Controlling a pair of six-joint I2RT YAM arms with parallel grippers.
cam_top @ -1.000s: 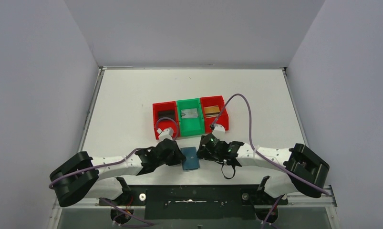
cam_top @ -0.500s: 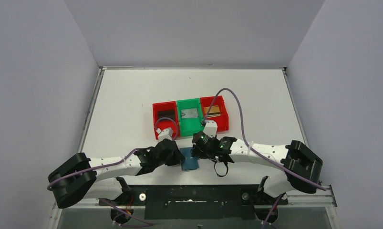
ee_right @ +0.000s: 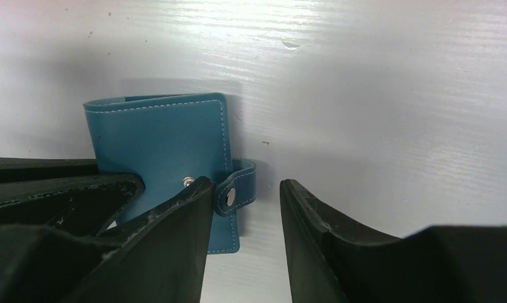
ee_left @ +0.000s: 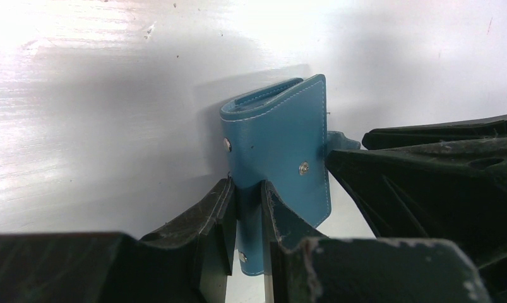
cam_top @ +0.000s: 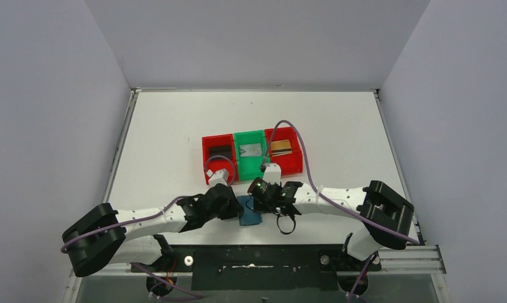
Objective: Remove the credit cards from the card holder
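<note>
Right gripper [ee_right: 244, 186] has slid left to the teal card holder [ee_right: 156, 136], jaws partly open on either side of its snap tab [ee_right: 239, 191], gripping nothing. Left gripper [ee_left: 247, 192] pinches the folded holder's edge, low over the white table [cam_top: 175, 126], near the arm bases.

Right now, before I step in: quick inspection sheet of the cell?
Surface: white table, a few small specks in the wrist views.
Job's things: card holder folded shut, snap tab looks unfastened; black card, silver-grey card and gold-brown card each lie in a bin.
Clutter: left red bin, green bin and right red bin in a row; nothing else seen.
Grippers: left gripper clamped on the card holder's edge; right gripper open around the snap tab.
Cables: right arm's purple cable arcs over the right red bin; left arm's purple cable loops by the left red bin.
Surroundings: plain walls on three sides.
</note>
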